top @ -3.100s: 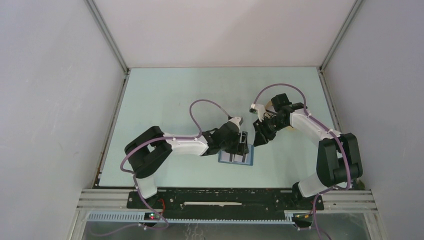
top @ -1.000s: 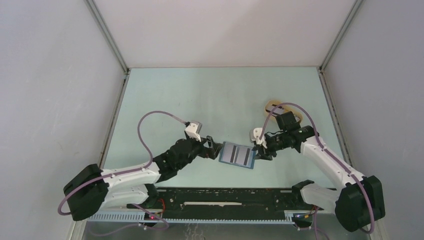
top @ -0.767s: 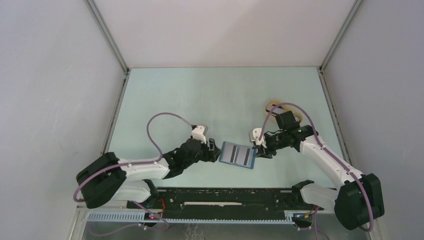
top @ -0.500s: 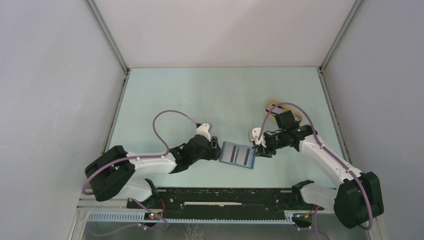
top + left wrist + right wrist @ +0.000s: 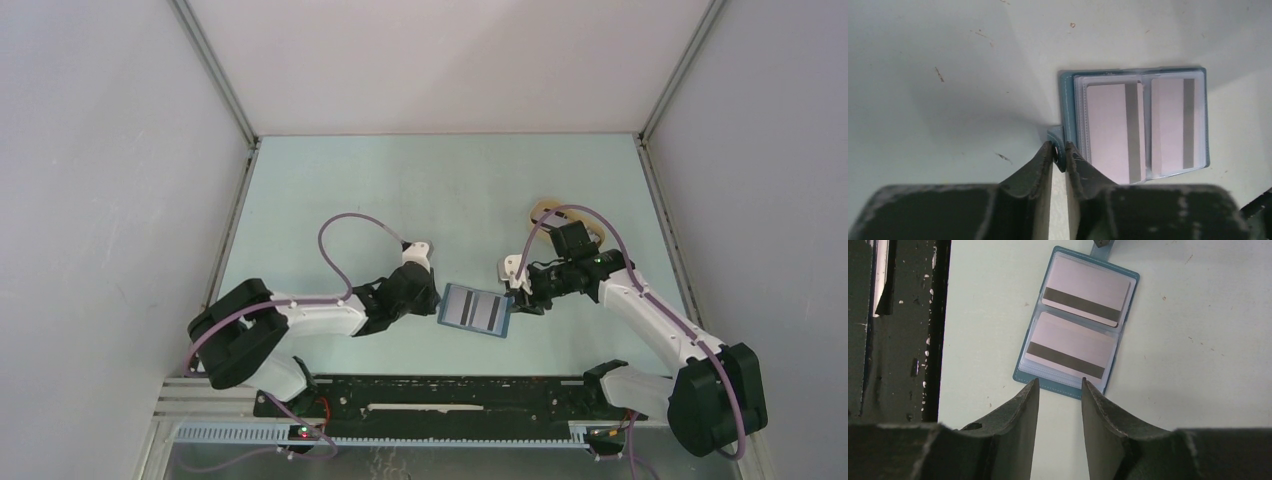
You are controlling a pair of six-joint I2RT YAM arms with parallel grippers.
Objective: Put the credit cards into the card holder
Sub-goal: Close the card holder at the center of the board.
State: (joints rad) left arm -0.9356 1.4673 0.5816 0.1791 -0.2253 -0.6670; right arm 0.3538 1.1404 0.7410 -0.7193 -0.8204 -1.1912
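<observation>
The blue card holder (image 5: 476, 310) lies open and flat on the table. Two pale credit cards with dark stripes (image 5: 1113, 130) (image 5: 1173, 125) sit in its clear slots, also showing in the right wrist view as credit cards (image 5: 1085, 290) (image 5: 1068, 352). My left gripper (image 5: 432, 300) (image 5: 1060, 146) is shut on the holder's small blue snap tab (image 5: 1055, 134) at its left edge. My right gripper (image 5: 515, 298) (image 5: 1060, 381) is open, its fingertips at the holder's right rim (image 5: 1058, 388), with the rim showing between them.
A beige oval tray (image 5: 548, 212) sits behind the right arm, partly hidden by it. The black mounting rail (image 5: 903, 330) runs along the near table edge close to the holder. Grey walls enclose the table on three sides.
My left arm slid left to the holder's edge and its jaws closed from wide open onto the snap tab. The right gripper moved a little sideways and up, and the holder stayed where it was.
</observation>
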